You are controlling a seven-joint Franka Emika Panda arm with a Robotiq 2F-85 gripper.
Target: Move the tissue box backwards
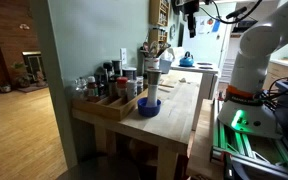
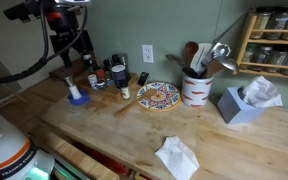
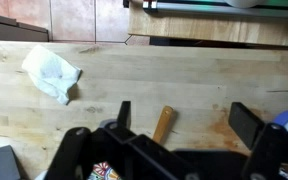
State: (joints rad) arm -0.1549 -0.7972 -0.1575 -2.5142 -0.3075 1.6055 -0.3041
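The wooden table (image 2: 104,130) fills most of an exterior view. Over its 10 o'clock corner hangs the gripper (image 2: 76,52), jaws spread wide and empty in the wrist view. The tissue box (image 2: 242,105) sits at 3 o'clock, near the utensil crock (image 2: 194,88). A patterned plate (image 2: 157,96) lies mid-table, and a crumpled tissue (image 2: 177,157) at 5 o'clock.

I count one wooden table (image 2: 114,135). One tissue box (image 2: 242,106). One crumpled tissue (image 2: 177,157) lying loose; same one in my wrist view. One patterned plate (image 2: 158,95). One white crock (image 2: 194,90); utensils inside too bunched for me to count. One blue bowl (image 2: 77,98). One wooden-handled tool (image 2: 125,104). Bottles and jars (image 2: 106,72) at back: several, exact number unclear. One wall outlet (image 2: 147,52). One spice shelf (image 2: 274,40). One pincer (image 3: 184,114), mine, two fingers.
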